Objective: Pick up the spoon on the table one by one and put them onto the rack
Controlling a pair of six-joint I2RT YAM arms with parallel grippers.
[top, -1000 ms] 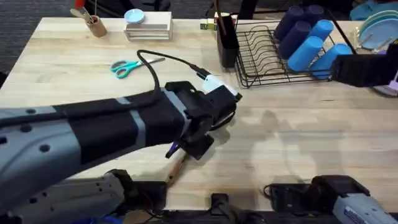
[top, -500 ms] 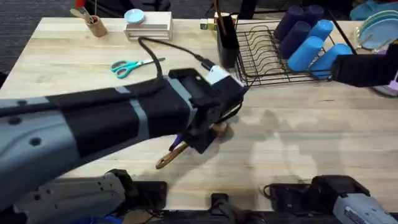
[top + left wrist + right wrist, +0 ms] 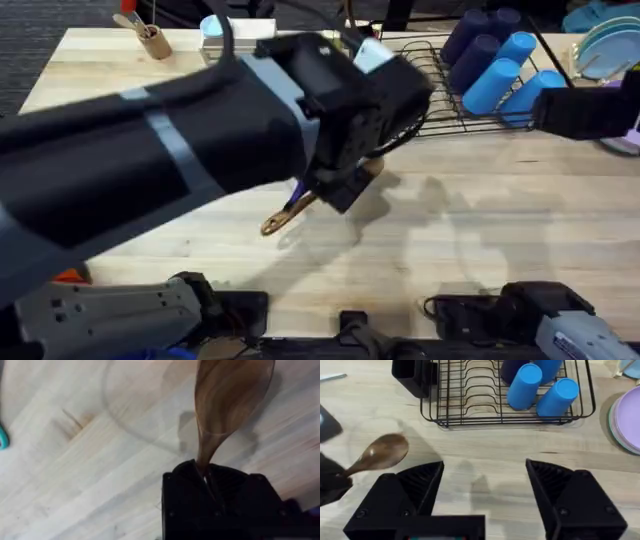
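Left arm: raised close under the overhead camera, large and dark, reaching from the lower left across the middle of the table (image 3: 480,250).
Left gripper (image 3: 206,476): fingers closed on the spoon's neck, just below the bowl.
Spoon (image 3: 285,212): lifted clear of the tabletop and tilted; the handle end points back toward the arm bases, the bowl end toward the rack. Its shadow falls on the wood beneath. In the left wrist view the oval bowl (image 3: 231,395) stands beyond the fingertips; in the right wrist view the bowl (image 3: 382,454) hangs over bare table in front of the rack.
Right gripper (image 3: 485,492): fingers spread wide apart, holding nothing, above the table in front of the rack.
Rack (image 3: 425,95): black wire, at the far right of the table, with a tall black utensil cup (image 3: 364,62) on its left side.
Blue cups (image 3: 495,65): lying in the rack's right part.
Plates (image 3: 626,420): stacked beside the rack's right end.
Wooden cup (image 3: 153,41): near the table's far left corner.
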